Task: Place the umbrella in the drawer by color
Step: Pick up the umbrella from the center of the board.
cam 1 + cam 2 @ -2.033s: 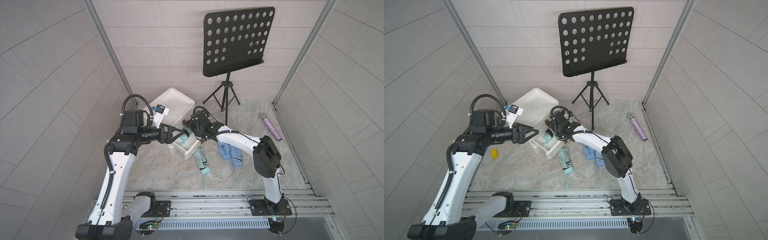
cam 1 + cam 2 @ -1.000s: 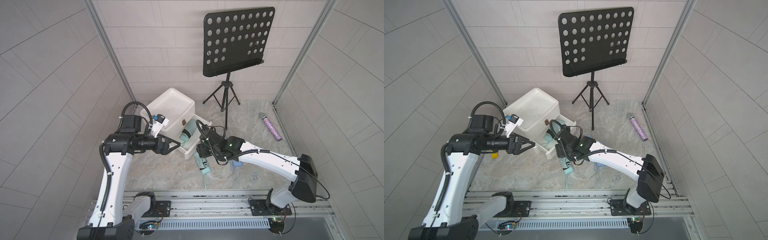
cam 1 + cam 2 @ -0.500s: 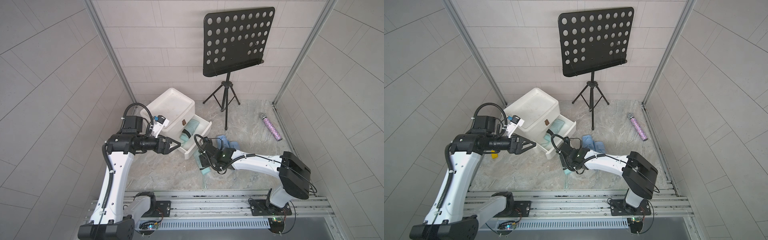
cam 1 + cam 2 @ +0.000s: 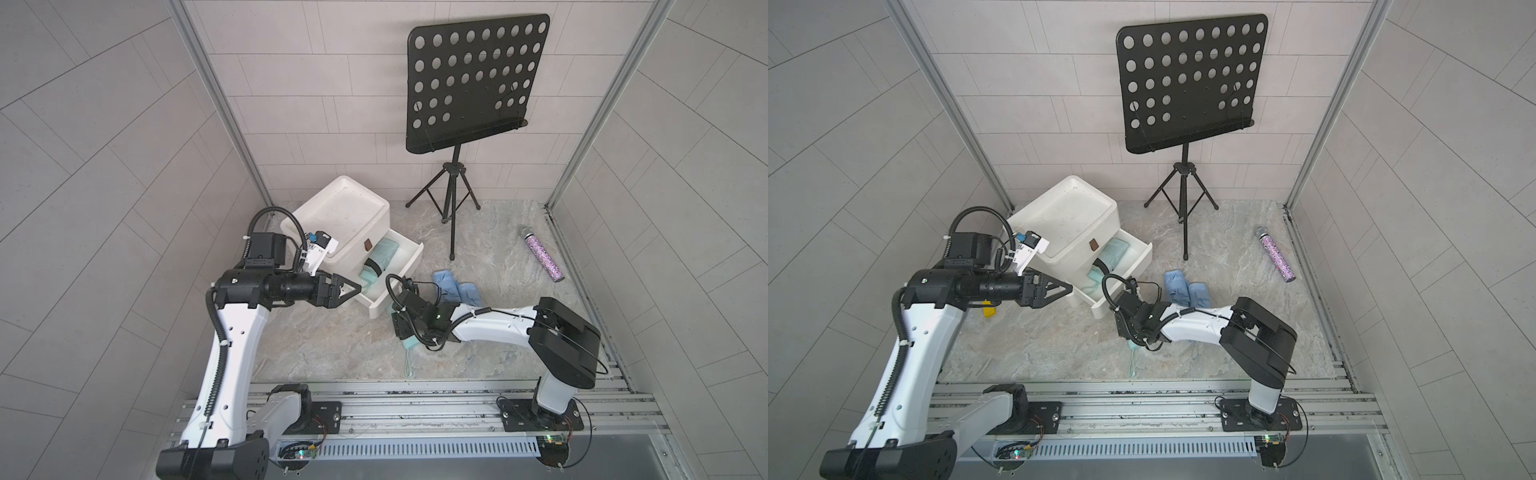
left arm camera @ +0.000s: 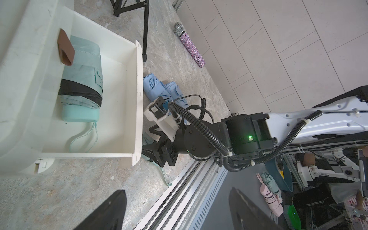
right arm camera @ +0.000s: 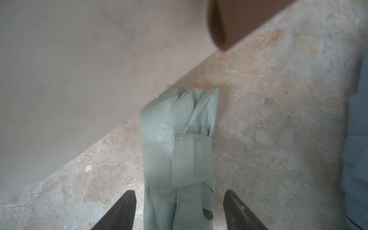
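1. Right wrist view: the right end effector (image 6: 179,192) points down with its fingers apart, one on each side of a folded green umbrella (image 6: 177,159). A gap shows between each finger and the fabric, so nothing is clamped.
2. That green umbrella lies flat on the desk (image 6: 268,119), outside the drawer (image 5: 137,79). Its tip reaches the foot of the drawer's front, but I cannot tell whether it touches.
3. In both top views the drawer stands pulled out of a white cabinet (image 4: 336,216). A second green umbrella (image 5: 79,79) lies inside the drawer, its strap loose on the drawer floor.
4. Two blue umbrellas (image 4: 455,289) lie side by side on the desk, near the drawer's front and just beyond the right arm's wrist.
5. The left end effector (image 4: 351,288) hovers level beside the drawer, fingers apart, holding nothing.
6. A music stand (image 4: 469,79) stands at the back, and a glittery microphone (image 4: 542,257) lies near the right wall.
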{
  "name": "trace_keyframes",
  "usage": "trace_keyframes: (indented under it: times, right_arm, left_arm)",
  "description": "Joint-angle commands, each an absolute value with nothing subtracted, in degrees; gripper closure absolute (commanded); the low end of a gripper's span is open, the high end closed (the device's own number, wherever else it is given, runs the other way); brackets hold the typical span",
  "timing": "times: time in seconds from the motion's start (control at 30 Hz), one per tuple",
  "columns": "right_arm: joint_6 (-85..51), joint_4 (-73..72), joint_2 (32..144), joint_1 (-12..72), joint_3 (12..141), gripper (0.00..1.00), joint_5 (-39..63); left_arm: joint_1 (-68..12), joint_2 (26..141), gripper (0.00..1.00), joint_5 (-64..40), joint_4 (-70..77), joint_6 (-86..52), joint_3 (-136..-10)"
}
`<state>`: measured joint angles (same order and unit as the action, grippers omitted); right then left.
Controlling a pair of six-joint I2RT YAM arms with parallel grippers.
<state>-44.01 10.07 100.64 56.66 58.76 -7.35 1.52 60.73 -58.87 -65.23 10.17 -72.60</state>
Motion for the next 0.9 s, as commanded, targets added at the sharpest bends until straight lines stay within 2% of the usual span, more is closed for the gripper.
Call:
trace_keyframes:
  times: [0.0, 0.5, 0.6, 0.77, 0.87]
  right_arm:
    - [-46.62, 10.28, 102.00, 56.01, 58.45, 0.27, -8.48]
    - [-48.26, 6.03, 105.55, 55.02, 56.87, 0.30, -4.60]
    - [-48.30, 5.23, 105.42, 54.93, 56.21, 0.35, -3.98]
    - [-48.54, 5.23, 103.10, 54.84, 54.49, 0.58, -3.53]
    - [-48.73, 6.69, 100.06, 54.84, 53.00, 0.67, -3.52]
  left_arm:
    - [1.85, 60.25, 0.13, -59.33, -64.36, 10.28, -72.25]
    - [1.84, 60.85, 0.13, -59.16, -63.20, 9.30, -72.18]
    - [1.80, 60.82, 0.13, -59.06, -63.13, 9.27, -72.17]
    - [1.85, 60.93, 0.13, -59.02, -62.78, 9.01, -72.15]
    - [1.87, 61.03, 0.13, -59.14, -62.67, 8.95, -72.34]
